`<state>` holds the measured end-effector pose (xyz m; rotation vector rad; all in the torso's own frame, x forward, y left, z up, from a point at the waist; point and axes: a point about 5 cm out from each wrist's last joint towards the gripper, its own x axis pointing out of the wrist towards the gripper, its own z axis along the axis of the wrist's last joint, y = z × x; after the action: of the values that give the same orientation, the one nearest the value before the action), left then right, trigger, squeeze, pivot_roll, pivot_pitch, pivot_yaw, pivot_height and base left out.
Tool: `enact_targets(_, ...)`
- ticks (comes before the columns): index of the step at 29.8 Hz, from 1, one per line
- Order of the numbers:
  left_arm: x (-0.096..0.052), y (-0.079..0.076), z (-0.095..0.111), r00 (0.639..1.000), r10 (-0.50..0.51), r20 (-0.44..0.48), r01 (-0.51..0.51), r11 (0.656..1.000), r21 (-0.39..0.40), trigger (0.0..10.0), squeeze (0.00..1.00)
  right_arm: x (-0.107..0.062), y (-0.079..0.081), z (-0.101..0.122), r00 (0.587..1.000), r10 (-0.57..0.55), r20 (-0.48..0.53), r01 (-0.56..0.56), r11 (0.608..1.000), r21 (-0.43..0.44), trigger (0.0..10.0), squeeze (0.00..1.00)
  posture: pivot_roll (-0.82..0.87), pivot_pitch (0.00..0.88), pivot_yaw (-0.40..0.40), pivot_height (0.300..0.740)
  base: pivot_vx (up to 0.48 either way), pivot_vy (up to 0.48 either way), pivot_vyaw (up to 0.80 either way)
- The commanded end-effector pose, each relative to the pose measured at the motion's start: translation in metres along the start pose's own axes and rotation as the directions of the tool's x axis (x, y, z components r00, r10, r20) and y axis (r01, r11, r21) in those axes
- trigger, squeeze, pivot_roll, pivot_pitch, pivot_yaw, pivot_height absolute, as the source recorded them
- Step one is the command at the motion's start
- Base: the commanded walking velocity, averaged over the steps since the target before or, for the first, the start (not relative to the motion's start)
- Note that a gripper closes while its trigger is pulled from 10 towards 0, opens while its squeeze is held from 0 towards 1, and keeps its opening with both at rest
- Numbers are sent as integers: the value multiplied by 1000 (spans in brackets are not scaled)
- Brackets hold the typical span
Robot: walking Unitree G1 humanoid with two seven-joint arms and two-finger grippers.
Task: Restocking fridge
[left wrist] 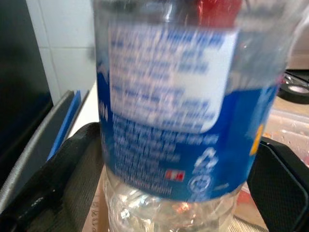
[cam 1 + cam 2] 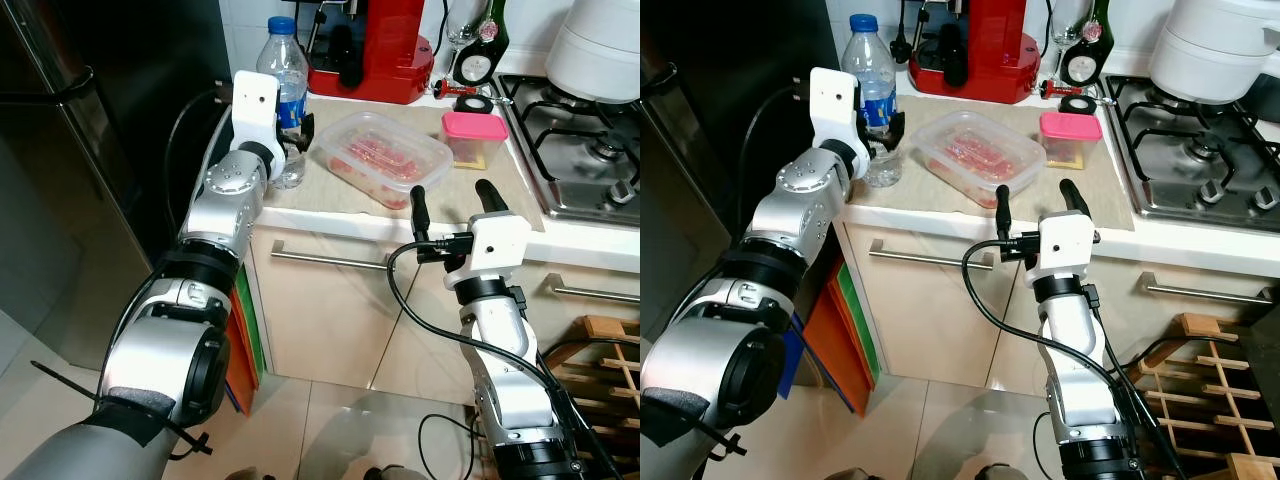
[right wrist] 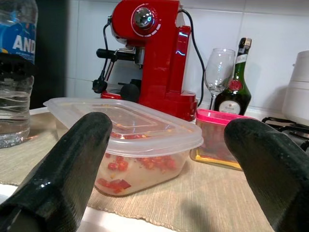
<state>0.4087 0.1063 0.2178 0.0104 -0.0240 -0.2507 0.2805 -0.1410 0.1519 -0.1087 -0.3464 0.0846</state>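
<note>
While the fridge (image 2: 60,150) stands dark at the robot's left, the left gripper (image 2: 290,140) brackets the water bottle (image 2: 287,70) on the counter mat (image 2: 330,190) — its fingers sit either side of the label, though whether they actually press the plastic is hard to tell. The right gripper (image 2: 452,200) hovers spread wide, aimed at the lidded food container (image 2: 385,155) — touching nothing. This looks like the pick-up step; next the bottle needs a firm squeeze and a straight lift.
</note>
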Motion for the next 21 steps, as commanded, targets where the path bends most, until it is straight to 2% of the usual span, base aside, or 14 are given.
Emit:
enact_targets(1,3,-3,6,1000,-14,6,14,1000,-4,9451,0,2,2,3,1000,10,7,-10,1000,-1,10000,0,-90,14,7,731,0,0,0)
enact_targets(2,3,-3,6,1000,-14,6,14,1000,-4,9451,0,2,2,3,1000,10,7,-10,1000,-1,10000,0,-90,14,7,731,0,0,0)
enact_targets(3,3,-4,6,1000,-20,12,19,1000,6,3569,0,2,2,3,1000,11,7,-11,1000,-2,10000,0,-90,14,7,731,0,0,0)
enact_targets(4,3,-5,6,1000,-27,15,27,1000,8,0,0,3,2,3,1000,12,8,-12,1000,-2,10000,0,-88,9,6,731,0,0,0)
enact_targets(21,4,-6,9,997,-52,54,50,998,45,0,0,5,4,1,1000,20,7,-20,1000,1,10000,0,-81,0,7,731,0,0,0)
